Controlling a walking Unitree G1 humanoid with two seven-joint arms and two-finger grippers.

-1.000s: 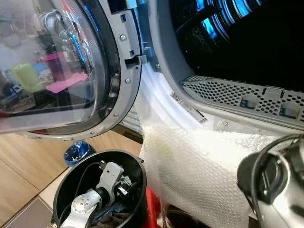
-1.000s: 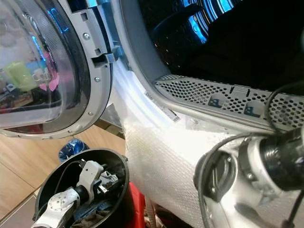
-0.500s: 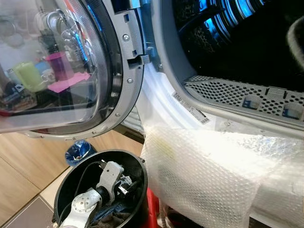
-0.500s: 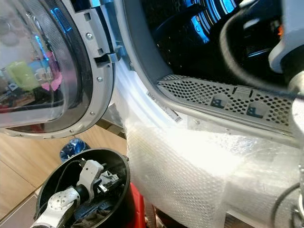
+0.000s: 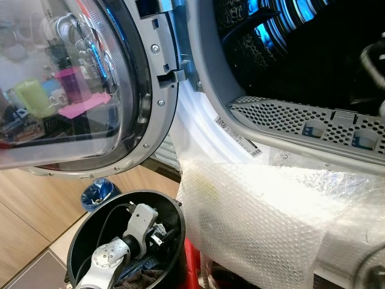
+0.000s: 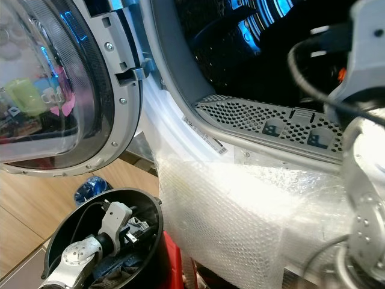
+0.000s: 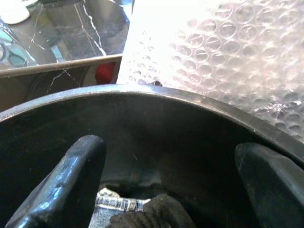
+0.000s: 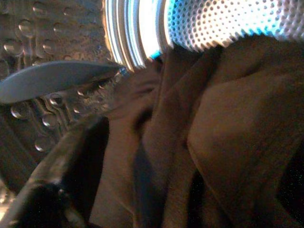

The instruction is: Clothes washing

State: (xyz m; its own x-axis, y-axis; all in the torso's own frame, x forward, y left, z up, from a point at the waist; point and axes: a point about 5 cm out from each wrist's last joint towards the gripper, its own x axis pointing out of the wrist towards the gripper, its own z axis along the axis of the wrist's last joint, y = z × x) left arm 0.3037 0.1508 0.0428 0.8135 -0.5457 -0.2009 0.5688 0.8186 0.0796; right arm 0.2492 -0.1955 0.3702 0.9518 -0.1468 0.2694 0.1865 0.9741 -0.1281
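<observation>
The washer's door (image 5: 72,90) stands swung open to the left, and the dark drum (image 5: 289,36) is lit blue inside. My right arm (image 6: 361,90) reaches through the opening into the drum. In the right wrist view a brown cloth (image 8: 218,123) hangs bunched close before the perforated drum wall, and my right gripper (image 8: 118,199) is shut on it. Low on the left, my left gripper (image 5: 157,232) is open inside a black basket (image 5: 78,241). Its fingers (image 7: 80,161) are spread wide above a dark garment (image 7: 152,211) at the bottom.
Bubble wrap (image 5: 252,217) drapes over the washer's front below the opening, right beside the basket. A small blue bin (image 5: 99,192) sits on the wooden floor under the door. Something red (image 5: 191,265) lies between the basket and the washer.
My right arm has come down in the drum. The left arm stays in the basket.
</observation>
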